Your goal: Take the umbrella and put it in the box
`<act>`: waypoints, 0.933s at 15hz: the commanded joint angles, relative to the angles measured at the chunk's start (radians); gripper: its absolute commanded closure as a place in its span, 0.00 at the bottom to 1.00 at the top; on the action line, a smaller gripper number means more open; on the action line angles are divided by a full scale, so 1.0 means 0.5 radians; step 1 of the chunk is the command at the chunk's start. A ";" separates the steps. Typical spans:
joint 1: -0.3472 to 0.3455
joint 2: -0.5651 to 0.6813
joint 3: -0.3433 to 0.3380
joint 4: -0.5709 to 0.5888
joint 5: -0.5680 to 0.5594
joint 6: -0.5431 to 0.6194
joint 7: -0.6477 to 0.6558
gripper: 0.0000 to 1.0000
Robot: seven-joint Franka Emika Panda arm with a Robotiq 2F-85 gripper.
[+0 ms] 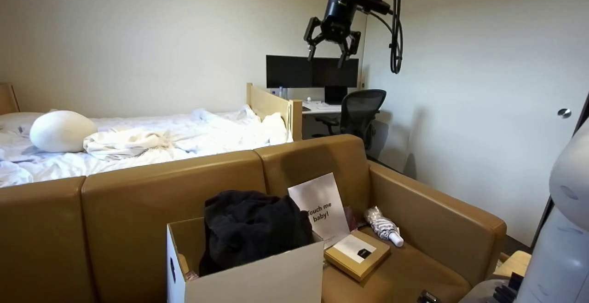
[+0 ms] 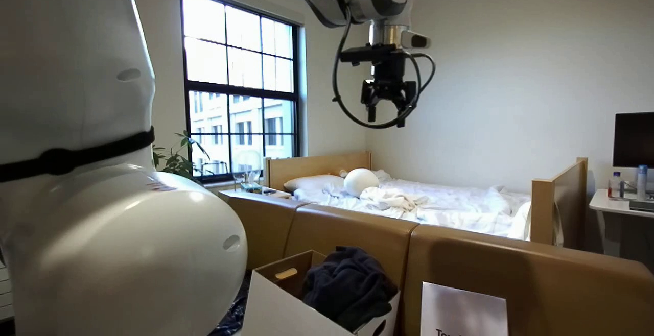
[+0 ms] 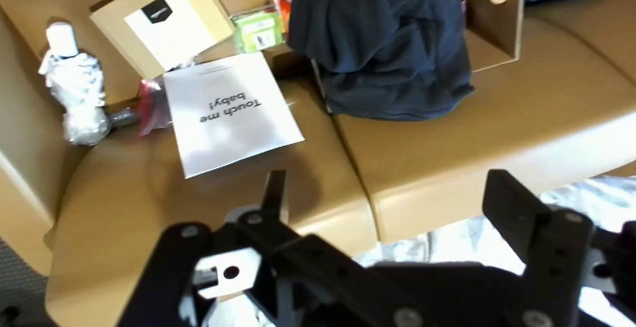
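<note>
At the right end of the sofa (image 1: pixel 395 280), in an exterior view, the folded umbrella (image 1: pixel 384 226) lies just beside the armrest (image 1: pixel 428 220), its white handle (image 1: pixel 396 239) pointing to the near side. High above and well apart from it, the fingers (image 1: pixel 312 52) stand spread with nothing between them, so the pick looks not yet begun. The first trouble I'd expect is cramped room: with the armrest to the right and a flat carton (image 1: pixel 358 261) close on the left, a descent slightly off line could land a finger on either, or nudge the umbrella deeper into the corner. The far end seems loosely wrapped in clear plastic, so a grip there might slip, while a hold right at the handle's tip could let the rest swing. Carried left too low, the umbrella might knock over the upright card (image 1: pixel 320 201), which appears merely propped. The white box (image 1: pixel 267 284), probably the goal, brings its own risk: dark cloth (image 1: pixel 257 229) heaps above the rim, so anything released on top could roll off outside; the gap inside its left wall looks safer.
</note>
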 commanded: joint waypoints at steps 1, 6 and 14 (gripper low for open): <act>-0.107 0.206 -0.075 0.159 -0.247 -0.061 -0.074 0.00; -0.210 0.359 -0.238 0.080 -0.140 0.072 -0.218 0.00; -0.215 0.399 -0.254 0.105 -0.105 0.101 -0.146 0.00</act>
